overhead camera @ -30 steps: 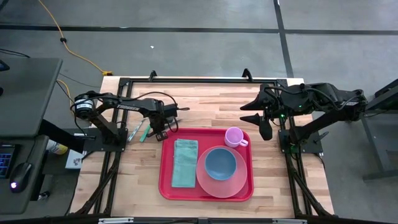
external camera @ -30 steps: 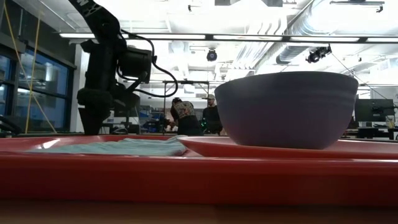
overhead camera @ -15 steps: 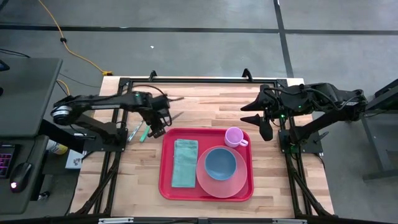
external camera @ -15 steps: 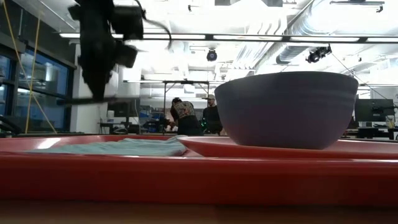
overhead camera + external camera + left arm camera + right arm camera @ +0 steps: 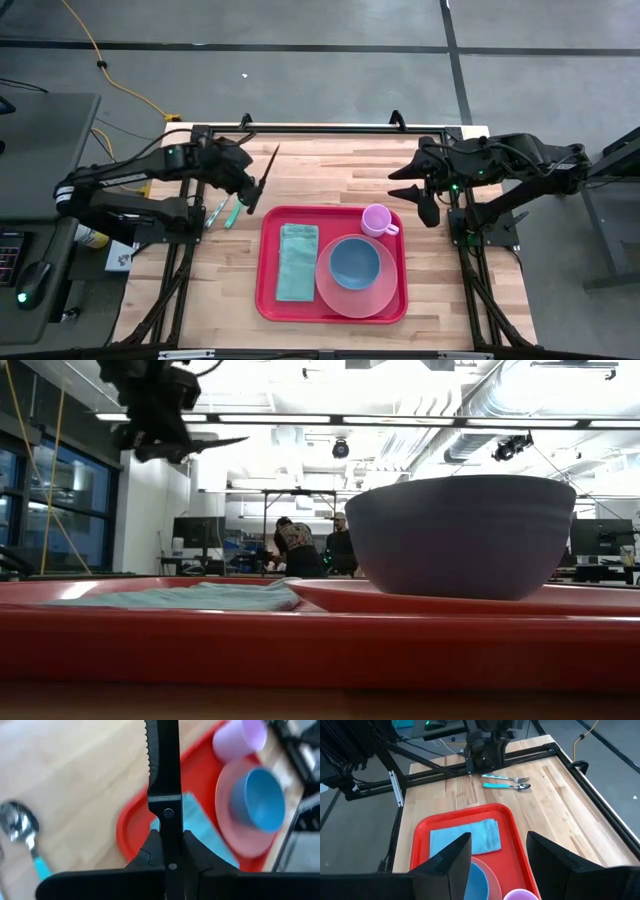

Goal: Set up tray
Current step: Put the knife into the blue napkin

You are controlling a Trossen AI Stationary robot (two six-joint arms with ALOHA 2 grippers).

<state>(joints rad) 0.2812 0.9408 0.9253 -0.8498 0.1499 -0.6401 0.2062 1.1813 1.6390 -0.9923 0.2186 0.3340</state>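
Note:
The red tray (image 5: 266,300) lies on the wooden table and carries a folded teal napkin (image 5: 297,261), a pink plate (image 5: 372,296) with a blue bowl (image 5: 354,262) on it, and a lilac cup (image 5: 377,219). My left gripper (image 5: 248,192) is raised over the table just off the tray's far left corner and is shut on a black knife (image 5: 266,166) with a serrated blade (image 5: 161,755). My right gripper (image 5: 405,190) hangs open above the table, on the far right of the tray. My left gripper pinches the knife's black handle (image 5: 169,835) between its two fingers (image 5: 147,852). The knife lies across the fingers, and its blade sticks out to one side of them. It is lifted clear of the table and roughly level, high above the tray (image 5: 205,446).
A spoon (image 5: 20,824) and a fork with teal handles (image 5: 226,212) lie side by side on the table left of the tray, below my left gripper. Black frame rails run along the table's far, left and right edges. People stand in the room beyond the table.
My left gripper has risen from table height beside the tray's far left corner to well above it, drifting a little toward the table's left edge. The knife has come up with it, lifted clear, and now points toward the far edge.

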